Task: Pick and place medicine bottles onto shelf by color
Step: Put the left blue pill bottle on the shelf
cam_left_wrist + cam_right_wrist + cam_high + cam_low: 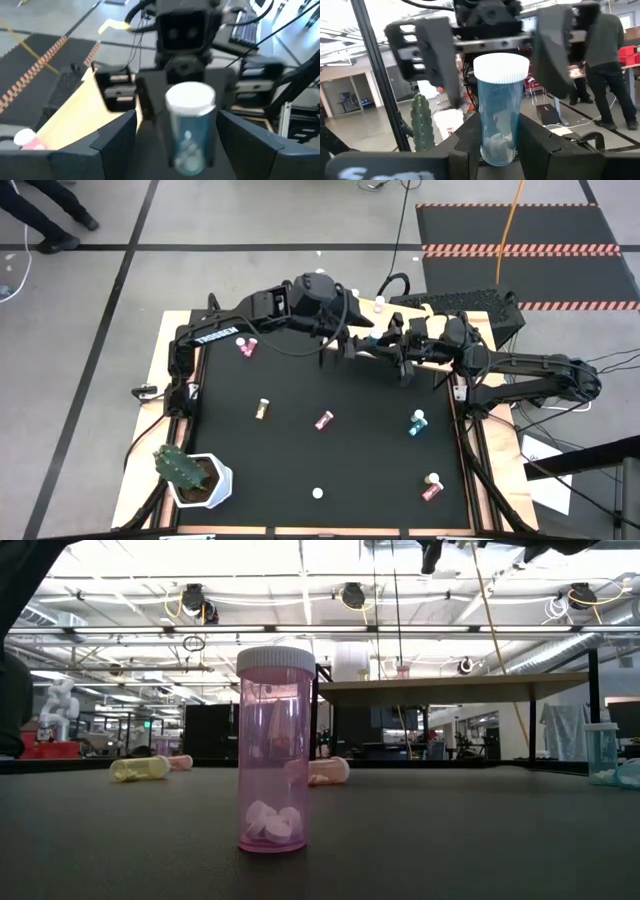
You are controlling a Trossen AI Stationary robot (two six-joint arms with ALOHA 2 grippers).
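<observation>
The counter is black, wood-framed. The shelf stands at its far right edge, mostly covered by my arms. A cactus in a white pot sits at the near left corner.

My two tools meet above the far middle of the counter, facing each other. My right tool pinches a teal bottle low on its body, upright. My left tool is spread, its fingers flanking the same bottle without touching.

On the counter: a pink bottle far left, a yellow one and a pink one lying mid-counter, a second teal one right, a red one near right.
</observation>
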